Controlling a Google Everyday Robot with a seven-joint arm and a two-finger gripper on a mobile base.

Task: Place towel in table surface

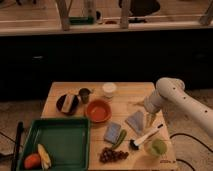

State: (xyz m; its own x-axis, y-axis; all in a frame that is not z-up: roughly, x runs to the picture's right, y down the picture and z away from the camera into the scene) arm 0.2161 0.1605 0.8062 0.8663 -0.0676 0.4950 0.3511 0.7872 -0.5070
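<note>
The towel (135, 121), a small dull grey-blue folded cloth, lies flat on the light wooden table surface (127, 98), right of the orange bowl (98, 110). My gripper (151, 119) hangs from the white arm (170, 94) and points down, close to the towel's right edge. I cannot tell whether it touches the towel.
A brighter blue pad (113, 132) lies just left of the towel. A white-handled brush (145, 137), green cup (156, 147), grapes (112, 155), green pepper (121, 139), white cup (109, 90), small dark cup (85, 94) and dark bowl (67, 103) stand around. A green tray (60, 135) sits front left.
</note>
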